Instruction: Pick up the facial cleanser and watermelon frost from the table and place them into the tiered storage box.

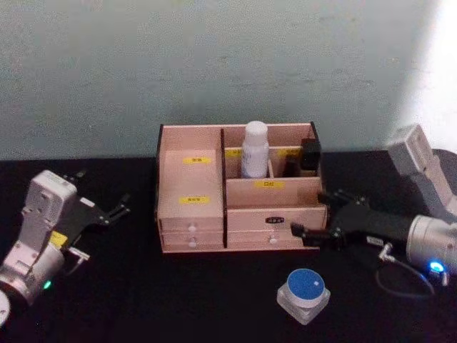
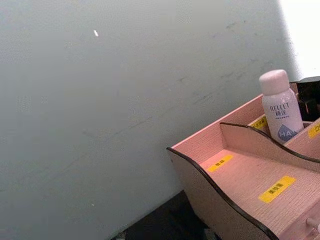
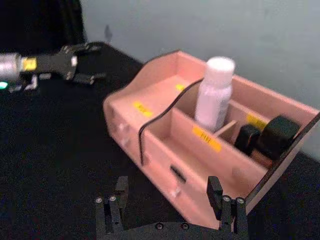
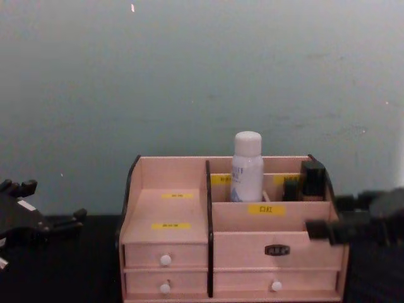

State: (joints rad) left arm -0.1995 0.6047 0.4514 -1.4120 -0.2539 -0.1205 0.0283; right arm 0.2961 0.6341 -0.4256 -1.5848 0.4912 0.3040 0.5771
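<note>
The watermelon frost (image 1: 303, 291) stands on the black counter (image 1: 143, 293), in front of the tiered storage box (image 1: 191, 183) and toward its right end. My right fingers (image 1: 308, 234) are near it but apart from it. They hang farther back, close to the box's front right corner at drawer height, and I cannot tell whether they touch the wood. They are spread wide with nothing between them, as the right wrist view also shows (image 3: 217, 196).

The jar is squat, clear and frosted, squarish at the base, with a flat round blue lid facing up.

The facial cleanser (image 1: 255, 150) is well away from both sets of fingers. It stands upright in a rear compartment of the box, just right of the tall dark-edged divider. It is a white cylindrical bottle with a rounded white cap and pale blue print on its front (image 2: 282, 114). It rises above the back wall in the chest view (image 4: 247, 167). Some black items (image 1: 309, 153) sit in the rear right compartment, beside the bottle but separated from it by a partition.

My left fingers (image 1: 118, 211) rest out to the left of the box, well apart from it, spread open and empty.
</note>
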